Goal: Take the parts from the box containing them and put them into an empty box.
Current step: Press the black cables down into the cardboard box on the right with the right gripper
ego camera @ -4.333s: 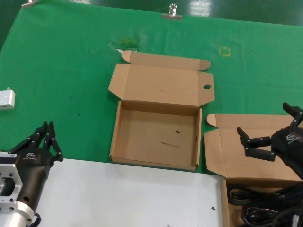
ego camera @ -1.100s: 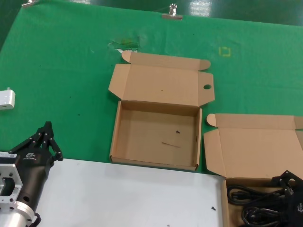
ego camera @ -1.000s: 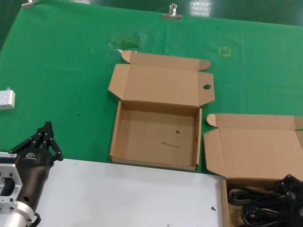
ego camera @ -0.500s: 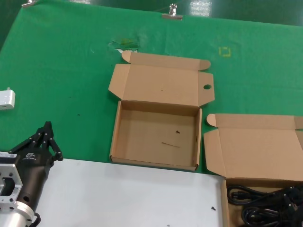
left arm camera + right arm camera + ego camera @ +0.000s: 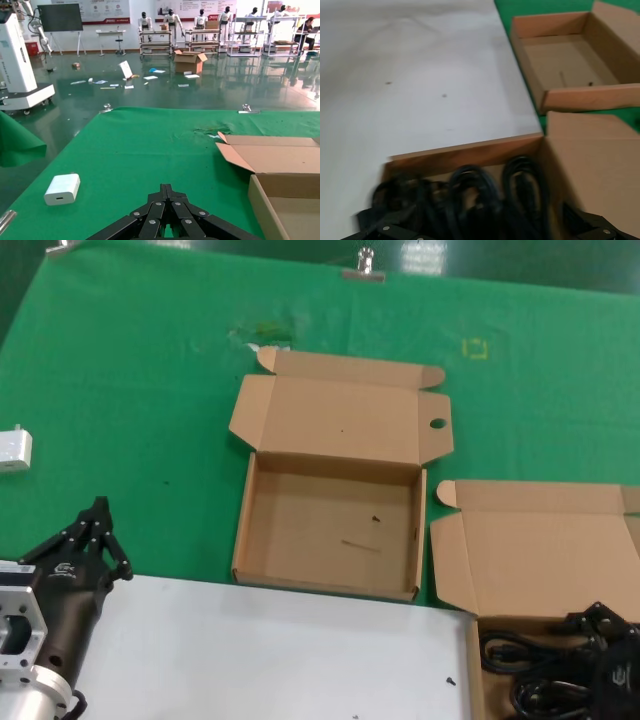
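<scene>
The right end effector (image 5: 603, 652) hangs low over the cords (image 5: 530, 680) in the full box (image 5: 540, 570) at the near right edge of the worktop (image 5: 150, 370), its fingers spread apart on either side of the coiled black bundles (the right wrist view shows a dark finger (image 5: 390, 231) at each lower corner and the loops between them). Whether a cord is yet caught cannot be told from here. To do this step well, the fingers would best straddle one tight bundle rather than a stray loop, sink deep enough to bite the whole coil, and lift straight up so that neighbouring cords and the raised lid are not dragged along; the rubbery cables look likely to snag on one another. The empty box (image 5: 330, 540) sits just beside the full one, towards the middle of the green worktop, lid folded back with a round hole (image 5: 437, 424) in its side flap, and nothing inside but a dark speck on its floor. The left end effector (image 5: 95, 535) waits at the near left, fingers together, above the white sheet (image 5: 270, 650); a small white charger (image 5: 14, 451) lies well apart from both boxes.
</scene>
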You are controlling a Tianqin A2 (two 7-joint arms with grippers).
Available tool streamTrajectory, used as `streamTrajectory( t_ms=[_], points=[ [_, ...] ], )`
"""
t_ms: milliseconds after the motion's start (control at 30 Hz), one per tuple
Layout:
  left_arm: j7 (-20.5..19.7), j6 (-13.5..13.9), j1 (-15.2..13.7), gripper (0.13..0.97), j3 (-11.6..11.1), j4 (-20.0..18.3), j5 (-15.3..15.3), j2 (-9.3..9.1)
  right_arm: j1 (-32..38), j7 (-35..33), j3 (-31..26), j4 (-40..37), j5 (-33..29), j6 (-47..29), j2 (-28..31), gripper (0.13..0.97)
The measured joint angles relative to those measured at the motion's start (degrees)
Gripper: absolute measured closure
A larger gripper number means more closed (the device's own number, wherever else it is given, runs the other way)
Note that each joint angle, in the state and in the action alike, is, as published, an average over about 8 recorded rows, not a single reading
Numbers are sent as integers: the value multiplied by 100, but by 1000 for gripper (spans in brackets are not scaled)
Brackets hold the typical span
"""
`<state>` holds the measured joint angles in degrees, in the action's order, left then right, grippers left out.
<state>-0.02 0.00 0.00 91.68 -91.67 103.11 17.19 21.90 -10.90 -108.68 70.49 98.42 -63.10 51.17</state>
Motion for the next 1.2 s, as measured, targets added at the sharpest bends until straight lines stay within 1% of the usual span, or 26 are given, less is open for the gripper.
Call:
streamTrajectory(
  t_ms=[100, 233, 567, 867, 1133, 1167, 1200],
  points=[
    [0, 0, 0, 958, 0, 0, 0, 0, 261, -71, -75, -248, -84, -16, -163, 129],
    [0, 0, 0, 958, 0, 0, 0, 0, 432, -140, -130, -446, -138, -39, -282, 129],
    [0, 0, 0, 958, 0, 0, 0, 0, 410, -200, -122, -543, -106, -83, -298, 138],
    [0, 0, 0, 958, 0, 0, 0, 0, 373, -170, -90, -515, -92, -81, -251, 206],
    [0, 0, 0, 958, 0, 0, 0, 0, 412, -169, -96, -553, -111, -64, -286, 340],
    [0, 0, 0, 958, 0, 0, 0, 0, 413, -170, -97, -556, -112, -63, -291, 340],
    [0, 0, 0, 958, 0, 0, 0, 0, 415, -171, -99, -558, -113, -62, -295, 365]
  ],
)
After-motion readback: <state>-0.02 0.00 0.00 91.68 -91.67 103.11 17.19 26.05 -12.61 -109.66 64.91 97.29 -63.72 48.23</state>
